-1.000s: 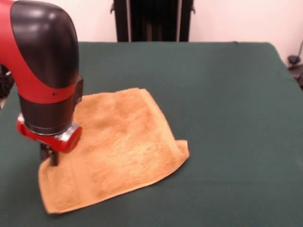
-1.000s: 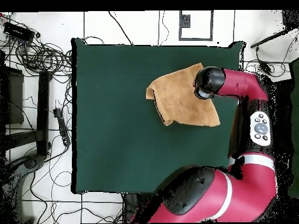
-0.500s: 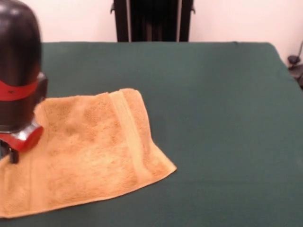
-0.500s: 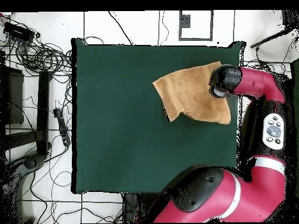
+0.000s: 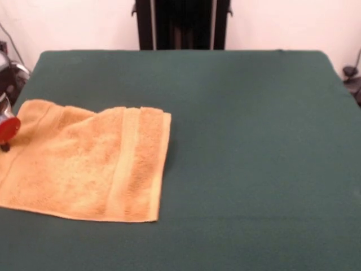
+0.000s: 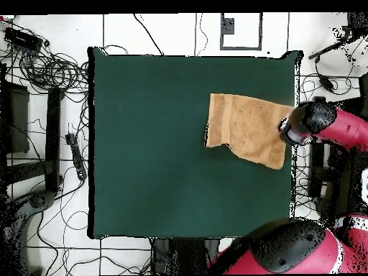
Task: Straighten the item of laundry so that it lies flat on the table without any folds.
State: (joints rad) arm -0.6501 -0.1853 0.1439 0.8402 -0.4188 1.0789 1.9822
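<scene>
The item of laundry (image 5: pixel 96 164), an orange-tan towel, lies spread almost flat at the left of the green table (image 5: pixel 254 141), its woven border band running front to back near its right edge. A slight ripple shows along its far edge. My gripper (image 5: pixel 4 145) shows only at the picture's left edge, low on the towel's left border and shut on it. In the overhead view the towel (image 6: pixel 248 129) reaches the table's (image 6: pixel 158 144) right edge, with the gripper (image 6: pixel 287 134) over that side. The towel's lower edge there looks uneven.
A black stand (image 5: pixel 183 22) rises behind the table's far edge. In the overhead view cables (image 6: pixel 43 65) lie on the floor at the left, and the arm's red body (image 6: pixel 302 251) fills the bottom right corner.
My gripper has pulled the towel's edge sideways to the table's side edge. The towel slid with it and its raised fold has opened out nearly flat.
</scene>
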